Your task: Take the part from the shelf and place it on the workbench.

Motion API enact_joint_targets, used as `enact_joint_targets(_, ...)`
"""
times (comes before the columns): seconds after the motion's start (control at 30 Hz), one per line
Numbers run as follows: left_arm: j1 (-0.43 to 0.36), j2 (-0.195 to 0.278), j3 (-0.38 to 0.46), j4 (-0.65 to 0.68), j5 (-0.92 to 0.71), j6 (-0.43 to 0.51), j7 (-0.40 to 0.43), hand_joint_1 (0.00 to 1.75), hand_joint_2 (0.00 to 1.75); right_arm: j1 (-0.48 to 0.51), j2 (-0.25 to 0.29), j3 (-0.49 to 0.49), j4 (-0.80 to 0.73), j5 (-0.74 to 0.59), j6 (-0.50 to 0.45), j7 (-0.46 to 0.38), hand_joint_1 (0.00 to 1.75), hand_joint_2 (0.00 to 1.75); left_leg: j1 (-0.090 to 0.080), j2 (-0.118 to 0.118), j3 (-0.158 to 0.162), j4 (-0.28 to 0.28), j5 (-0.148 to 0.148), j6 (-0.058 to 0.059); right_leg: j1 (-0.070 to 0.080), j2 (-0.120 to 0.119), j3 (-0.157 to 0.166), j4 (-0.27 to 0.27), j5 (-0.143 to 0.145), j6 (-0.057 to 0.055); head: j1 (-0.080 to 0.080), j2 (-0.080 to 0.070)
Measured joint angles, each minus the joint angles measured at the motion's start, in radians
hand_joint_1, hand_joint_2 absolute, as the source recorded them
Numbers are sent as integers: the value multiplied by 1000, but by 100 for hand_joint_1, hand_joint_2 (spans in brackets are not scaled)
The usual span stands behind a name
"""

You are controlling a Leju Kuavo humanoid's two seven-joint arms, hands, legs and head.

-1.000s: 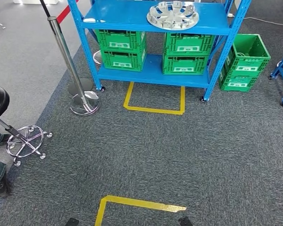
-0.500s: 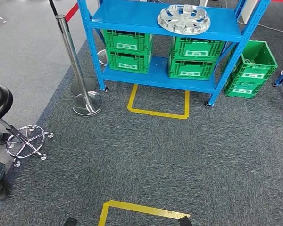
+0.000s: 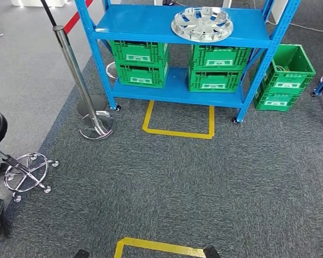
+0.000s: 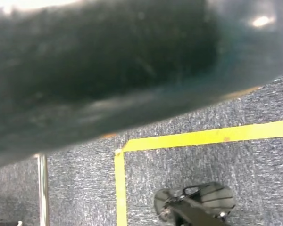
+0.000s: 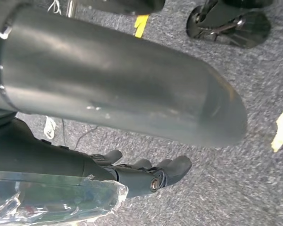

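Part retrieval, my reading: right hand (image 5: 147, 176) hangs over grey carpet (image 3: 217, 183), fingers apart, grasping nothing; left hand state I cannot tell. Farther ahead, silver part (image 3: 202, 24) lies flat on blue shelf (image 3: 144, 24) top tier, above green crates (image 3: 140, 64).

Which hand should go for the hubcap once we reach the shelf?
Probably the right. The hubcap lies on the right half of the shelf's top board. The right hand hangs over the carpet holding nothing. Still too far to reach.
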Motion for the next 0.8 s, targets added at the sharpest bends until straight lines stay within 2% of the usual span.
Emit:
enact_joint_targets(0.03,0,0,0,0,0,0,0,0,0,0,0,0,0,0,0,0,0,0,1,1,24,-63,42,-1,-1,1,8,0,-8,5,0,0)
enact_joint_targets(0.07,0,0,0,0,0,0,0,0,0,-1,0,0,0,0,0,0,0,0,0,2,48,-121,66,1,-1,1,13,0,-16,12,-1,0)
enact_joint_targets(0.1,-2,0,1,0,0,0,0,0,0,-2,0,0,0,0,0,0,0,0,-1,2,64,-158,73,6,0,1,14,0,-22,19,-1,0)
enact_joint_targets(0.2,-2,0,1,1,0,0,0,0,0,-5,0,0,0,0,0,0,0,0,-6,1,75,-183,56,29,0,-2,18,-7,-32,39,2,0)
enact_joint_targets(0.27,0,0,1,1,0,0,0,0,0,-6,0,0,0,0,0,0,0,0,-4,1,83,-190,53,44,-2,-3,9,23,-51,49,6,0)
enact_joint_targets(0.3,-1,0,1,1,0,0,0,0,0,-8,0,0,0,-1,0,0,0,0,-4,1,88,-192,50,51,-3,-3,-15,70,-72,52,8,0)
enact_joint_targets(0.37,-3,0,2,1,0,0,1,0,0,-8,0,-1,0,-2,1,0,0,0,-7,2,94,-192,41,61,-2,-3,-101,213,-126,54,11,0)
enact_joint_targets(0.4,-3,0,2,1,0,0,2,0,0,-6,0,-1,0,-4,1,1,0,0,-10,1,100,-192,36,63,-2,-3,-143,272,-139,54,11,0)
enact_joint_targets(0.43,-1,0,3,1,0,0,3,0,0,-4,0,-1,0,-4,2,1,0,0,-11,1,107,-192,29,64,-2,-3,-171,300,-130,53,11,0)
enact_joint_targets(0.47,0,0,3,1,0,0,5,0,0,-2,0,-2,0,-5,2,1,0,0,-12,-1,117,-192,22,63,-1,-3,-178,286,-98,51,12,0)
enact_joint_targets(0.53,1,-1,4,1,0,0,6,0,0,-1,0,-3,0,-5,2,1,0,0,-13,-2,141,-192,6,59,2,-3,-143,164,0,42,12,0)
enact_joint_targets(0.57,0,-1,5,1,0,0,6,0,0,-1,0,-3,0,-6,2,1,0,0,-15,-3,150,-190,-4,55,4,-4,-118,100,32,37,13,0)
enact_joint_targets(0.6,-1,-1,6,1,0,0,6,0,0,-3,0,-4,0,-7,3,1,0,0,-17,-4,156,-190,-11,50,6,-3,-97,56,49,33,13,0)
enact_joint_targets(0.63,-3,-2,8,1,0,0,7,0,0,-4,0,-4,0,-8,3,1,0,0,-18,-4,158,-190,-16,45,8,-3,-86,35,49,28,13,0)
enact_joint_targets(0.73,-6,-1,12,1,0,1,7,0,0,-4,0,-5,0,-10,3,1,0,0,-16,-3,167,-195,-24,28,9,0,-74,24,40,13,11,0)
enact_joint_targets(0.8,-8,-1,13,1,0,2,7,0,0,-5,0,-5,0,-11,3,0,0,0,-13,-2,149,-148,-52,16,4,-1,-61,14,38,3,6,0)
